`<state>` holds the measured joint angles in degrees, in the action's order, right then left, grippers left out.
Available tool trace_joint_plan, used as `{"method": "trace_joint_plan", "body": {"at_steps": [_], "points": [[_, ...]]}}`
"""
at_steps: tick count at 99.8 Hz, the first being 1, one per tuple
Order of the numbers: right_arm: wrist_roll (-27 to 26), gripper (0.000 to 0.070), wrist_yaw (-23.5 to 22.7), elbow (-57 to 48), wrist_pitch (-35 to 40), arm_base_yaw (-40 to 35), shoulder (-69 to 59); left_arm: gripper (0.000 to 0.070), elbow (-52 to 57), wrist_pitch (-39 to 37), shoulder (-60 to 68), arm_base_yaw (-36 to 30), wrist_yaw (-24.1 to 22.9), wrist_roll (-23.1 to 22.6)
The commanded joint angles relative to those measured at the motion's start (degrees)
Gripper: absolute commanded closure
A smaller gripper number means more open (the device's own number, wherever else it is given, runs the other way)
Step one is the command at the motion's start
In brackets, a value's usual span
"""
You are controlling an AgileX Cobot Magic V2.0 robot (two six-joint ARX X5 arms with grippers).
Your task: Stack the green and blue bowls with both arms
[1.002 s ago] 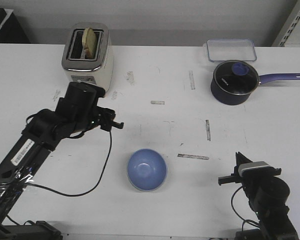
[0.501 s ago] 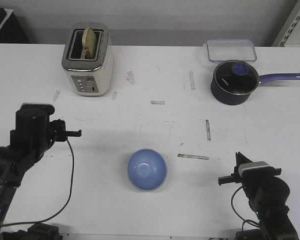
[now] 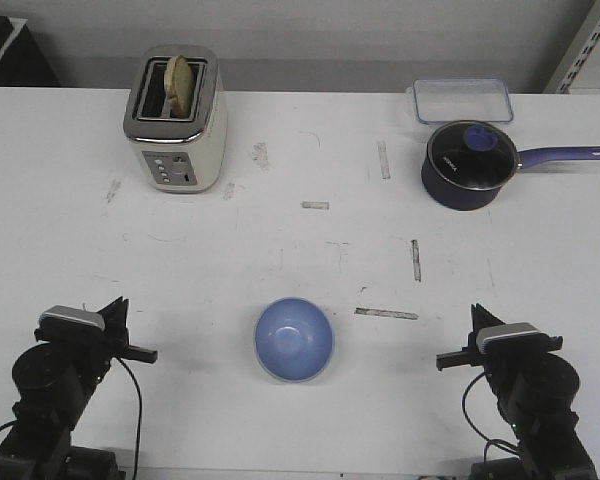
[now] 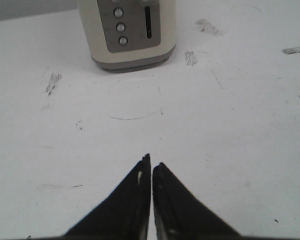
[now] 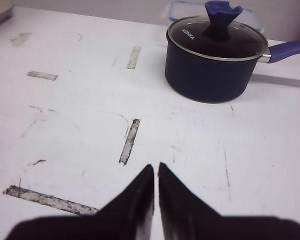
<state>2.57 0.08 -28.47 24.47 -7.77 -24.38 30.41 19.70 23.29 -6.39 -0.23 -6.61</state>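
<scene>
The light blue bowl (image 3: 294, 339) stands upright at the front middle of the white table, between the two arms. No green bowl shows as a separate thing in any view. My left gripper (image 3: 116, 304) rests at the front left, well left of the bowl; in its wrist view (image 4: 151, 162) the jaws are together with nothing between them, above bare table. My right gripper (image 3: 475, 313) rests at the front right, right of the bowl; in its wrist view (image 5: 156, 167) the jaws are together and empty.
A cream toaster (image 3: 175, 115) with a slice of bread stands at the back left and shows in the left wrist view (image 4: 127, 30). A dark navy saucepan (image 3: 470, 165) with glass lid (image 5: 215, 62) and a clear plastic box (image 3: 462, 100) stand at the back right. Worn tape marks dot the table.
My left arm has drawn back from beside the toaster to the front left corner of the table. The right arm and the blue bowl have not moved.
</scene>
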Motion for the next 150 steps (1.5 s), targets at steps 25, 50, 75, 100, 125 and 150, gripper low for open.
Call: {"method": "trace_joint_plan", "body": {"at_steps": [25, 50, 75, 100, 125, 150], "points": [[-0.1, 0.0694, 0.0, -0.4, -2.2, 0.0, 0.0, 0.0699, 0.4, -2.0, -4.9, 0.0, 0.0, -1.7], [-0.1, 0.0694, 0.0, -0.4, -2.2, 0.0, 0.0, 0.0699, 0.4, -1.8, -8.3, 0.0, 0.0, -1.7], [-0.1, 0.0694, 0.0, -0.4, -2.2, 0.0, 0.0, 0.0699, 0.4, -1.9, -10.1, 0.0, 0.0, -1.7], [-0.1, 0.0694, 0.0, -0.4, -2.2, 0.0, 0.0, 0.0699, -5.3, -3.1, -16.7, 2.3, 0.0, 1.2], [-0.1, 0.0694, 0.0, -0.4, -2.1, 0.0, 0.0, 0.0699, -17.8, -10.5, -23.0, 7.9, 0.5, 3.7], [-0.1, 0.0694, 0.0, -0.4, -2.6, 0.0, 0.0, 0.0699, -27.9, -19.0, -23.1, 8.8, 1.9, 3.7]]}}
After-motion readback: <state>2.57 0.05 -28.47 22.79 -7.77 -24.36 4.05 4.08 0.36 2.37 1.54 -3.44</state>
